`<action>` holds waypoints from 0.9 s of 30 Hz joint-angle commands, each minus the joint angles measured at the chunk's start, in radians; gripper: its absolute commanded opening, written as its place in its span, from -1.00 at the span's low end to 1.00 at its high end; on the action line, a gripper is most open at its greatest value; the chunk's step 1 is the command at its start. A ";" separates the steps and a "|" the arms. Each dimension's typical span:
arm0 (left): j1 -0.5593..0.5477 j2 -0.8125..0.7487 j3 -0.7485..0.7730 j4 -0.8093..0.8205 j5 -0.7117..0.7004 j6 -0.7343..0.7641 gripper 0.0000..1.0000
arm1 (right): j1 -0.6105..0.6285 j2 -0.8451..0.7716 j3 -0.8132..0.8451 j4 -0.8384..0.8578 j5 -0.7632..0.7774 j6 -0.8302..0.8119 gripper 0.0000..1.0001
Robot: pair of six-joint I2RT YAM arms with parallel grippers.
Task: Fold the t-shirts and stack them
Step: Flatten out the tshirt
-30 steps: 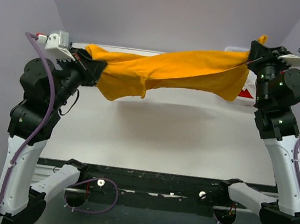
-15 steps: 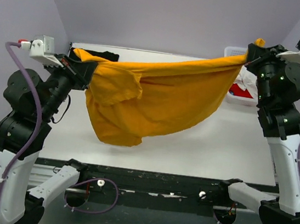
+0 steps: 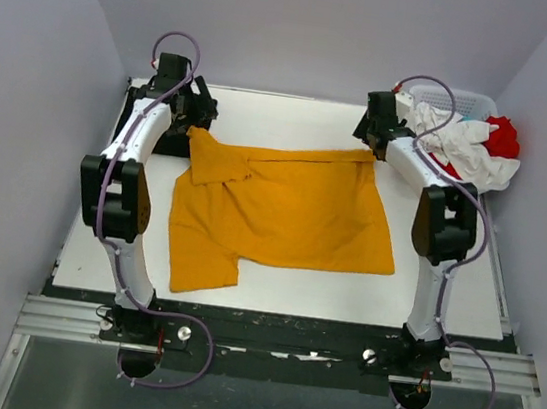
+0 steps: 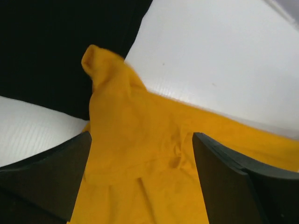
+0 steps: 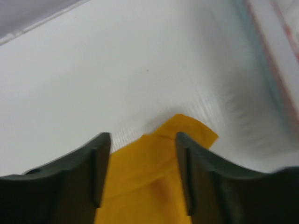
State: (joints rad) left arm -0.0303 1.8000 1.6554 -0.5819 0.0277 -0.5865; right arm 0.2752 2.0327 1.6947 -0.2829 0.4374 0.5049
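From above, the mustard t-shirt (image 3: 288, 207) is seen spread on the white counter (image 3: 444, 288) between the two outstretched arms. One sleeve is folded over near its far left corner, and a flap reaches towards the near left. The left pincer (image 3: 202, 118) is placed at the shirt's far left corner and the right pincer (image 3: 368, 141) at its far right corner. At the far right a white basket (image 3: 466, 95) is found, with white shirts (image 3: 463, 144) and a red shirt (image 3: 502, 137) heaped over it

In the left wrist view, the left pincer (image 4: 141, 137) is shown with its fingers (image 4: 46, 177) set apart. The mustard t-shirt (image 4: 140, 177) is laid loose between them, unclamped, with a small peak of cloth raised at its far end. A black cloth (image 4: 42, 51) is seen beyond it on the left

In the right wrist view, the right pincer (image 5: 142, 136) is likewise shown with its fingers (image 5: 60, 186) apart. A corner of the mustard t-shirt (image 5: 145, 186) is laid flat on the counter (image 5: 117, 70) between them, gripped by neither
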 commanded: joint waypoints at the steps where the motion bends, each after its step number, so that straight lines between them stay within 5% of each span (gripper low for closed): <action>1: 0.009 0.095 0.169 -0.080 0.136 -0.004 0.97 | -0.011 0.147 0.209 -0.058 0.005 0.002 0.46; 5: 0.009 0.029 0.111 -0.041 0.146 -0.009 0.97 | -0.012 0.138 0.223 -0.055 -0.040 -0.023 1.00; 10: -0.007 -0.185 -0.106 -0.010 0.124 -0.022 0.97 | -0.012 -0.053 0.033 -0.009 -0.112 -0.046 1.00; 15: -0.096 -0.506 -0.484 0.019 0.032 -0.082 0.97 | -0.010 -0.376 -0.367 0.093 -0.189 0.030 1.00; 20: -0.253 -0.773 -0.822 -0.047 -0.087 -0.236 0.97 | -0.010 -0.657 -0.712 0.146 -0.203 0.146 1.00; 27: -0.355 -1.061 -1.084 -0.321 -0.174 -0.398 0.97 | -0.012 -0.875 -0.920 0.170 -0.185 0.220 1.00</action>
State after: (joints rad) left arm -0.3576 0.8856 0.6498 -0.7155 -0.0376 -0.8505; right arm 0.2680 1.2404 0.8360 -0.1516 0.2440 0.6575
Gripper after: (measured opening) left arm 0.983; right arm 0.998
